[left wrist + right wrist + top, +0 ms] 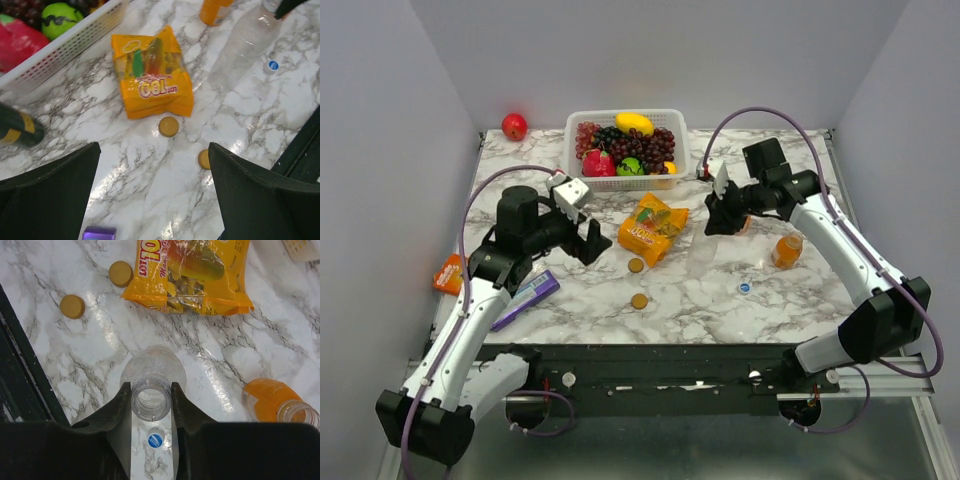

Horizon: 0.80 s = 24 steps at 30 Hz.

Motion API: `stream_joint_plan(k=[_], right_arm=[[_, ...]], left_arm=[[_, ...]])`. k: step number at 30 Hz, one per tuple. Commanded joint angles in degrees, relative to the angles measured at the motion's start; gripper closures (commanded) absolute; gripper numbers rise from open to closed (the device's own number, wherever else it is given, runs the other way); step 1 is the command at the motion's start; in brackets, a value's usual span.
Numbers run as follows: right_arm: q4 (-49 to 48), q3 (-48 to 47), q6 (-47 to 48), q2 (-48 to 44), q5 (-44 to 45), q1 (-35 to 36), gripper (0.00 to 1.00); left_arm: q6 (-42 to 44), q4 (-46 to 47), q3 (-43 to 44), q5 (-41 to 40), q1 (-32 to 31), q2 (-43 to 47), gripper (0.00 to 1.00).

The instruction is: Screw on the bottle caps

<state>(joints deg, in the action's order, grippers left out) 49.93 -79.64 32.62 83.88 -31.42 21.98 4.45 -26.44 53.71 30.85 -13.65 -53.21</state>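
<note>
My right gripper [150, 386] is shut on the neck of the colourless bottle [153, 369], one finger on each side of its open mouth. In the top view that gripper [725, 215] is right of centre, and the clear bottle [703, 255] reaches down from it to the marble. The white cap with a blue mark [155, 440] lies on the table below the jaws, also [745, 288]. An uncapped orange bottle [787, 250] is to the right. Two golden-orange caps [636, 265] [639, 300] lie at mid-table. My left gripper [153, 146] hovers open and holds nothing, with both caps [168, 126] [203, 159] just ahead.
A yellow snack bag [653, 228] lies between the arms. A white basket [620, 183] of fruit stands at the back, with a red apple [514, 126] to its left. A purple pack [525, 297] and an orange packet [448, 273] lie at the left. A dark can [20, 130] is near my left gripper.
</note>
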Motion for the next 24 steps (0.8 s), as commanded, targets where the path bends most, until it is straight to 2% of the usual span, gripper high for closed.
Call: stream_joint_plan(k=[1,4,8,13,19,24], right_arm=[[6.2,-6.1,-1.2,-2.0,-4.5,0.5,0.88],[11.7,-13.1,-1.2,-1.3,-11.4,0.5,0.89],[11.9,-16.4,-4.0,-1.6,-16.0,1.0,0.90],[12.0,-17.2,-3.4,-2.0,-18.8,2.4,0.90],[7.7,-17.4,-8.0,-2.3,-20.8,2.5,0.91],[6.1,-17.5,-10.6,-1.8,-23.8,2.6,0.91]], left_arm=[[3.2,5.6,-2.5,2.8,-9.7,-1.0,0.01],[3.3,10.3,-4.3,2.9,-16.1,-2.6,0.01],[1.4,17.7,-4.6,2.1,-21.8,-6.1,0.01],[-4.0,24.7,-3.1,2.2,-23.2,-12.4,0.01],[1.2,23.6,-0.1,8.6,-25.5,-17.0,0.01],[4.7,22.6,1.1,9.0,-27.0,-20.3,0.01]])
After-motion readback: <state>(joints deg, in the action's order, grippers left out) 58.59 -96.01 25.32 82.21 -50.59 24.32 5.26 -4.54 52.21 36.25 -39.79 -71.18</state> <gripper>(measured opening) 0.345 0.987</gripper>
